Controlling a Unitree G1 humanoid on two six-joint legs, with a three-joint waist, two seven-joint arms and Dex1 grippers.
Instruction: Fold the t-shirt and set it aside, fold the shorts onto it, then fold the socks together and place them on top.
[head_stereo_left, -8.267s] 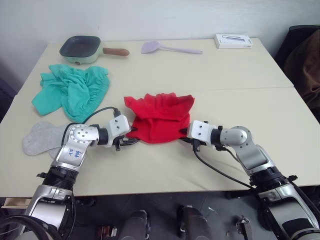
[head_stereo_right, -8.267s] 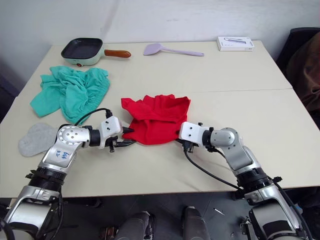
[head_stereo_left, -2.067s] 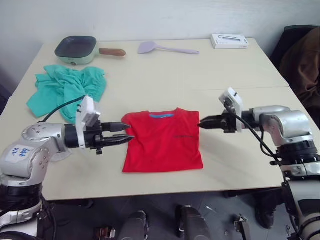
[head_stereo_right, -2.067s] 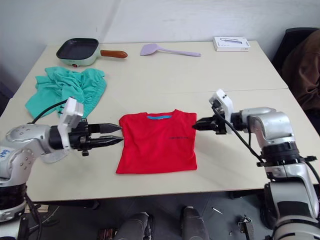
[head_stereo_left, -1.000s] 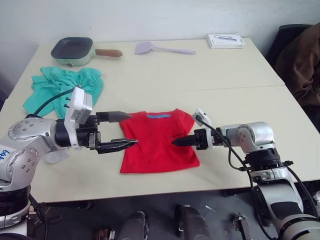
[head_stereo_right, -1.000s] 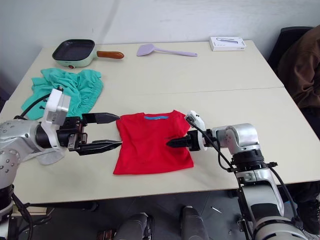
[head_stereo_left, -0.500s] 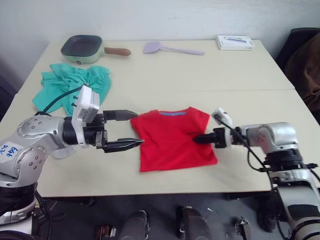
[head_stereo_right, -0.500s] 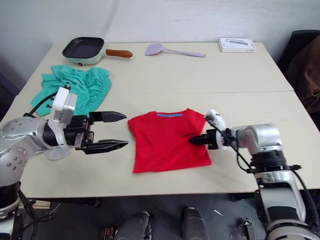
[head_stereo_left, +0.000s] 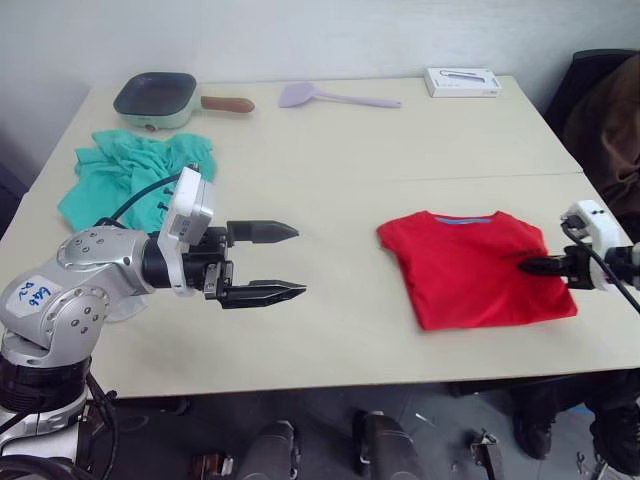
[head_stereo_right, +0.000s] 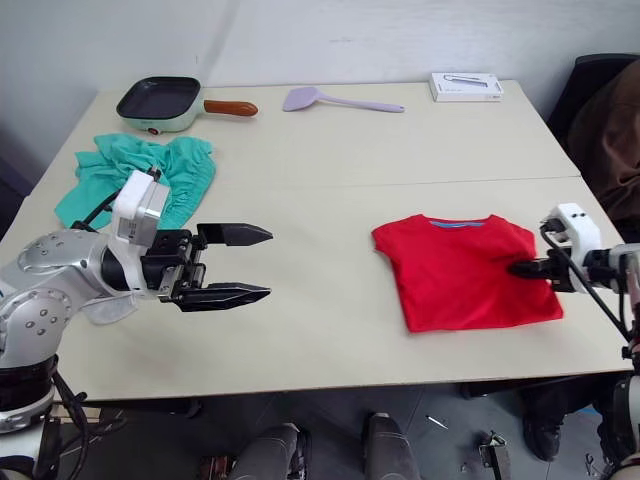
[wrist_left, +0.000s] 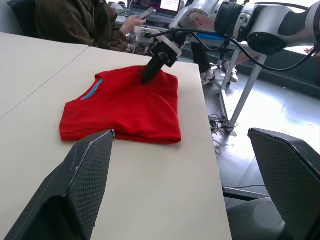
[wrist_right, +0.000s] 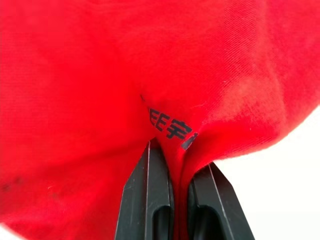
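The t-shirt (head_stereo_left: 470, 265) lies folded into a red rectangle near the table's right edge, blue neck label facing the far side. My right gripper (head_stereo_left: 530, 266) is shut on a pinch of its right-hand edge; the right wrist view has the red cloth (wrist_right: 125, 75) bunched between the two fingers. My left gripper (head_stereo_left: 300, 261) hovers open over bare table left of centre, well apart from the shirt. The teal shorts (head_stereo_left: 130, 175) sit crumpled at the left. A light-grey sock (head_stereo_right: 108, 306) peeks out from under my left arm.
At the table's back stand a green pan (head_stereo_left: 155, 98) with a brown handle, a lilac spatula (head_stereo_left: 335, 97) and a white box (head_stereo_left: 462, 81). A seated person in a brown jacket (wrist_left: 75, 22) is just past the right edge.
My right gripper has shut on the t-shirt and dragged it from the table's middle to the right edge. The left gripper has opened wider and risen away from the shirt.
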